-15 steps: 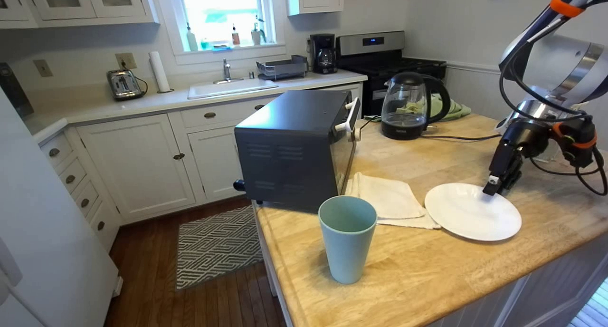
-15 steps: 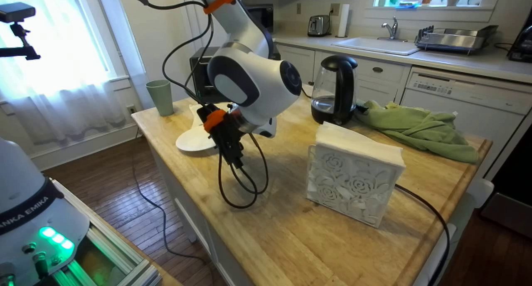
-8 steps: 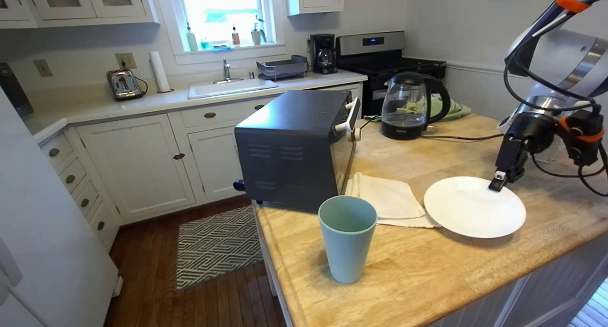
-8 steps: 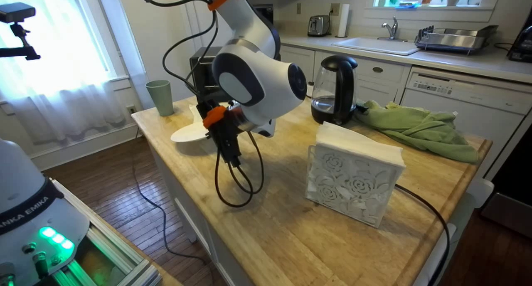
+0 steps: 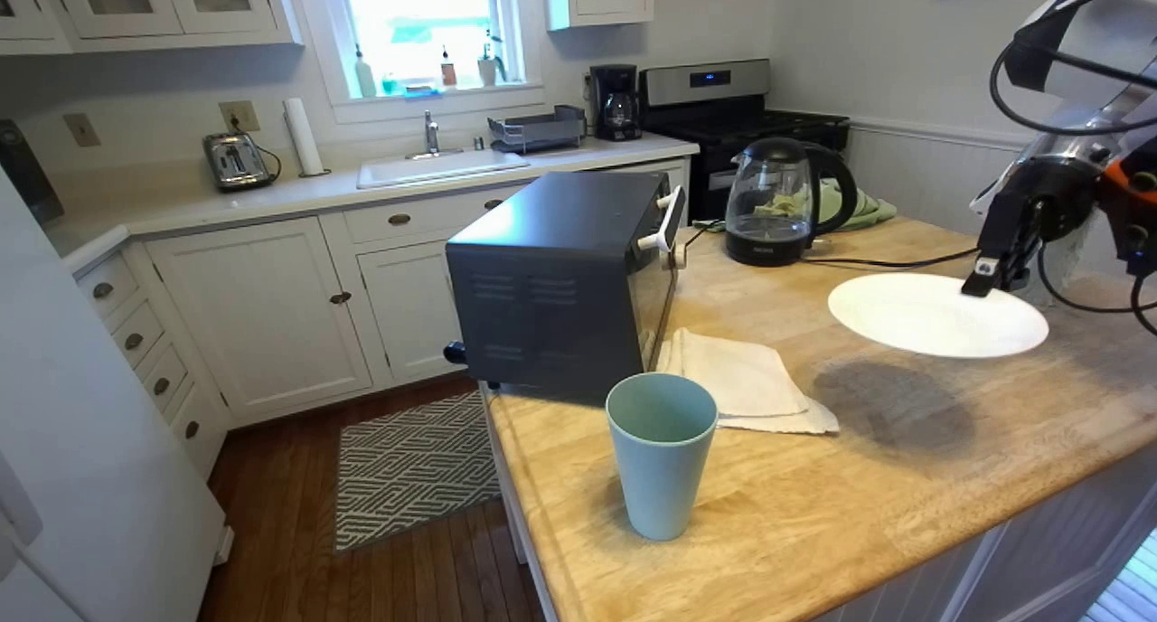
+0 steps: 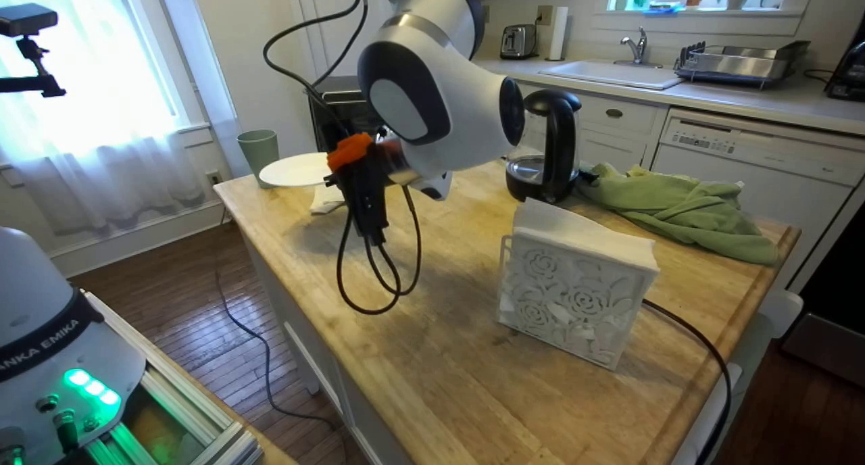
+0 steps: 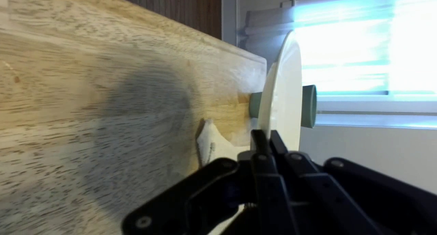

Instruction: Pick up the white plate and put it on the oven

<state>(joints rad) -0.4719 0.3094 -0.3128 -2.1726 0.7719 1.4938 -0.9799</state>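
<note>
White plate [image 5: 936, 318] hangs clear of the table [image 5: 768, 518]! Your claw [image 7: 268, 137], nearly closed, pinches its rim; in an exterior view that's the plate's one o'clock, oven [image 5: 556, 287] off at nine. Likely stiff, slick, breakable; the rim looks the right hold, but watch for droop.

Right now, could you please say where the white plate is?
At right in an exterior view, the white plate is held in the claw above the tabletop, right of the cream napkin.
</note>
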